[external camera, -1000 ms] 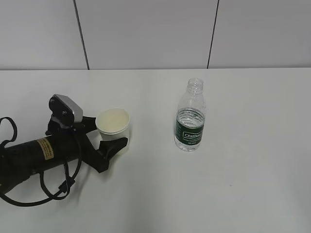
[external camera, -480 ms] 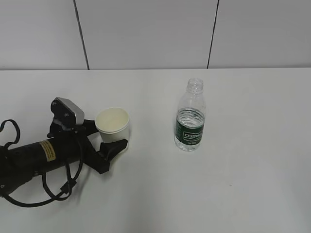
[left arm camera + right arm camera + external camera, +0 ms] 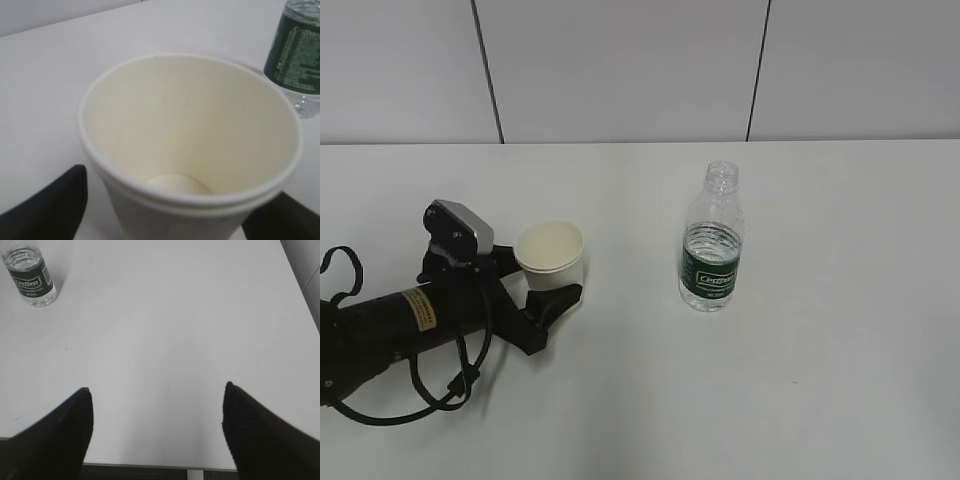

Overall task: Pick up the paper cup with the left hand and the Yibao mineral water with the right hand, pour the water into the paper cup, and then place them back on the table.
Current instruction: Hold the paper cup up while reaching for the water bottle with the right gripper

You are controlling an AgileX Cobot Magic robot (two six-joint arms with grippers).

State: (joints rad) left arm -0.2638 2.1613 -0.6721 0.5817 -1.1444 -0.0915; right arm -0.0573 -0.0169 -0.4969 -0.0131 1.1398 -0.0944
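The white paper cup point(image 3: 550, 248) stands upright and empty on the white table point(image 3: 800, 400), between the fingers of my left gripper point(image 3: 545, 277). In the left wrist view the cup point(image 3: 190, 135) fills the frame. One black finger point(image 3: 55, 200) stands a little apart from its wall, and the other point(image 3: 282, 217) is close on the far side. The gripper is open around the cup. The Yibao bottle point(image 3: 711, 240) stands upright and uncapped to the right, with water in it. My right gripper point(image 3: 155, 387) is open and empty over the table's front edge, far from the bottle point(image 3: 30, 277).
A white panelled wall point(image 3: 620, 70) runs behind the table. The left arm's black cable point(image 3: 430, 395) loops on the tabletop at the front left. The table's front edge point(image 3: 160, 467) shows below the right fingers.
The left arm has barely moved, and the cup has barely moved either. The bottle has not moved.
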